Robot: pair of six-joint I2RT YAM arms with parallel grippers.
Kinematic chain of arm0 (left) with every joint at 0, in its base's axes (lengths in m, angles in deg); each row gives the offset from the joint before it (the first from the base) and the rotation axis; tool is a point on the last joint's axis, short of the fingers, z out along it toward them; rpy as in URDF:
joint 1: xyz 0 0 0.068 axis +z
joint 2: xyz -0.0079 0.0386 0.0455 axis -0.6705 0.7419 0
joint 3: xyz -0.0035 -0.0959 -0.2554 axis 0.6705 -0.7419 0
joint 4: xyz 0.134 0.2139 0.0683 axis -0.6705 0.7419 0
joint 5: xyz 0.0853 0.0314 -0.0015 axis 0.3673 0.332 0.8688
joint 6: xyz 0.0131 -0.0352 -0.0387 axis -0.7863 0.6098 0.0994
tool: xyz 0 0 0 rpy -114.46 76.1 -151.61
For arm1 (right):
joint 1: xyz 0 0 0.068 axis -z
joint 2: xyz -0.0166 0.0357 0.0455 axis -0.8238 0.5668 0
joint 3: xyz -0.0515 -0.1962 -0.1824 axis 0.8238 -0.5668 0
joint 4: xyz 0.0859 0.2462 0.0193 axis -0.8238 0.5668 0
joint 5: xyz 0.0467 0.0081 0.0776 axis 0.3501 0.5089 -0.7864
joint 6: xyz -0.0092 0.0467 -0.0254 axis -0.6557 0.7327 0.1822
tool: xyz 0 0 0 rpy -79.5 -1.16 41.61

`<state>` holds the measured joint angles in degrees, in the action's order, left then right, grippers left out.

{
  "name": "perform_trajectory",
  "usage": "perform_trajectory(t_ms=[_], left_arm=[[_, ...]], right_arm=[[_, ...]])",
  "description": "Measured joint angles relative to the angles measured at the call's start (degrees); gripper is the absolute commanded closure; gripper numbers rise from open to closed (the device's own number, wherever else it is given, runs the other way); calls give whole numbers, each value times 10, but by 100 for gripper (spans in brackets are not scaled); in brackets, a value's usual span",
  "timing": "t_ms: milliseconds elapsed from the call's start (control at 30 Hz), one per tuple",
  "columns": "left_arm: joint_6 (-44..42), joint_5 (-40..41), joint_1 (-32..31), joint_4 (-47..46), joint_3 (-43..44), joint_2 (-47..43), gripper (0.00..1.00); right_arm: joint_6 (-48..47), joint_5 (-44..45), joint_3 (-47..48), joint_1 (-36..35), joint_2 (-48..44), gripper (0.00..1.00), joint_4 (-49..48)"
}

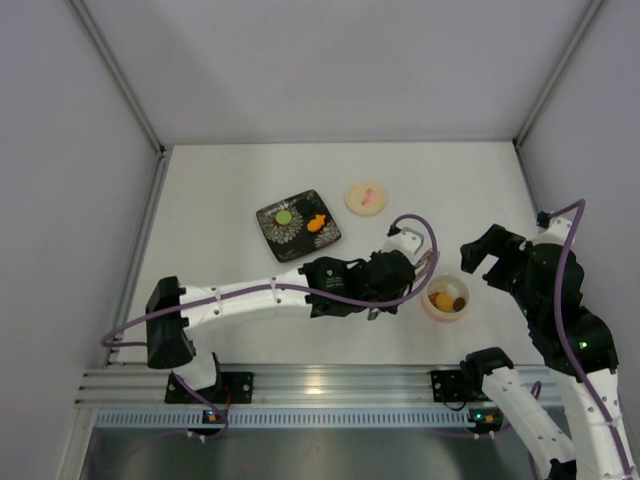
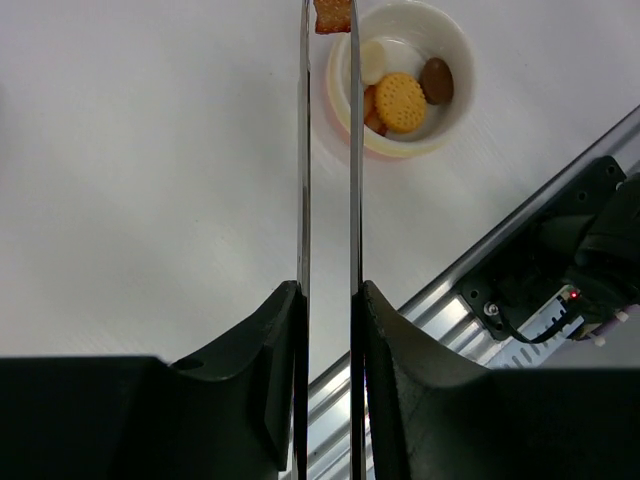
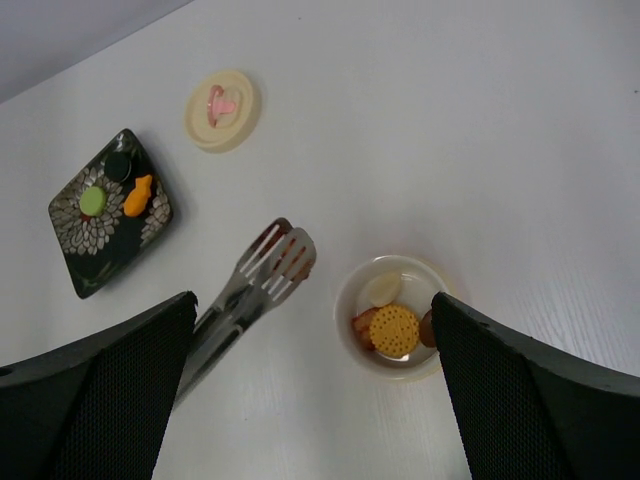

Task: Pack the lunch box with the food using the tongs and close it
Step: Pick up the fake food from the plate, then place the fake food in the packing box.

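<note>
Steel tongs [image 2: 303, 150] sit clamped in your left tool [image 2: 328, 300], their tips pinching a brown piece [image 2: 332, 15] just beside the lunch box [image 2: 410, 25]. Your right tool [image 3: 315, 390] hangs wide open and empty. Farther back lie the plate [image 3: 70, 250] and lid [image 3: 222, 108].

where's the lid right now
In the top view the lid lies on the table toward the far side, just right of the dark plate and up-left of the lunch box.
</note>
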<state>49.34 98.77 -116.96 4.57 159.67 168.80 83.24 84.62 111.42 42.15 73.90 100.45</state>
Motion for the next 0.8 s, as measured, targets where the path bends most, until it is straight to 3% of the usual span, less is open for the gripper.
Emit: perform_trajectory(t_ms=[333,800], left_arm=[[2,-33,-40,-28,28,62,74],[3,-45,-44,-33,61,116,66]], right_arm=[[0,6,7,0,-1,1,3],[0,6,7,0,-1,0,3]])
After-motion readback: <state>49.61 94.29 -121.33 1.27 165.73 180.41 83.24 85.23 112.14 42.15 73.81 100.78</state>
